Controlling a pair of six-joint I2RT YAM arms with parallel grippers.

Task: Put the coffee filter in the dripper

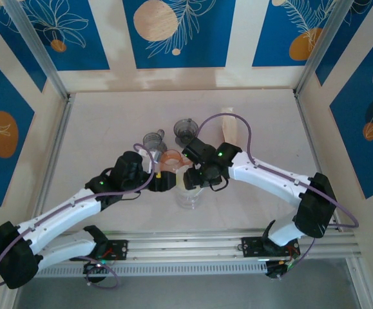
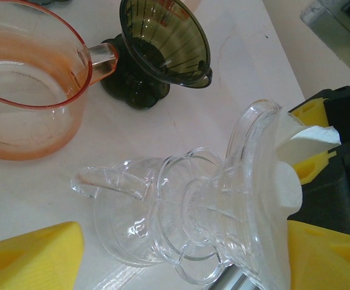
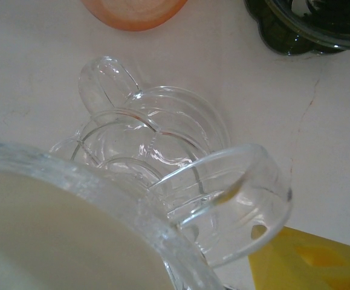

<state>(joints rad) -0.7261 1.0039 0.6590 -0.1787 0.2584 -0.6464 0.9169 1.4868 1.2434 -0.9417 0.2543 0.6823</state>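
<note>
My right end effector (image 2: 323, 142) straddles the rim of the tilted clear dripper (image 2: 223, 199), where the white filter (image 2: 286, 181) sits inside the cone, gripping or releasing I cannot tell; my left end effector (image 2: 178, 260) stands wide around it, apparently as a brace.

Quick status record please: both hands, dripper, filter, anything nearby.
left hand: open, fingers either side of clear dripper
right hand: pads flank the filter corner; grip unclear
filter: white paper, in clear dripper's mouth, corner sticking out
nearby: orange cup, dark dripper, both apart from clear dripper
</note>
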